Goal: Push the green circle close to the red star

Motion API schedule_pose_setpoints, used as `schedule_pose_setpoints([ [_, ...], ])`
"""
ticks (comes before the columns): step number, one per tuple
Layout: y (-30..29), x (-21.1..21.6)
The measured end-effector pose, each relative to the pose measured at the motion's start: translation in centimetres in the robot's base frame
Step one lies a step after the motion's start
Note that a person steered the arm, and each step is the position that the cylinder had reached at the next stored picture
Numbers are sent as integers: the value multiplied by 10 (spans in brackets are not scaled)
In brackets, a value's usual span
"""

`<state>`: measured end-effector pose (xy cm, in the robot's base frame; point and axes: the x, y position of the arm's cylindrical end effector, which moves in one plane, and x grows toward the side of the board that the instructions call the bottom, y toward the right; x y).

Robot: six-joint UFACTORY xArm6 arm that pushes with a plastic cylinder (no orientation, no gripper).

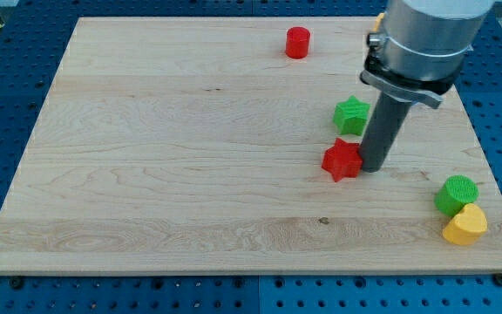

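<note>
My tip (374,167) is just a bare rod, so it holds nothing. It sits right beside the red star (342,160), on the star's right. A green star (351,114) is just above. The green circle (456,194) is far off, near the board's (164,157) bottom right corner, touching a yellow heart (465,226). I think the push has not started.

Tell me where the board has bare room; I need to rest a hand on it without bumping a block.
The view's left half of the wooden board is bare. Crowded: the right side, where my tip touches the red star below the green star, with the green circle and yellow heart bottom right. A red cylinder sits top centre.
</note>
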<state>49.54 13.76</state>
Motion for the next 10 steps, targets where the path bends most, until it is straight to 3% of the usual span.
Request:
schedule_pose_setpoints([
  [1, 7, 0],
  [3, 125, -1],
  [4, 166, 26],
  [5, 171, 61],
  [7, 161, 61],
  [10, 83, 61],
])
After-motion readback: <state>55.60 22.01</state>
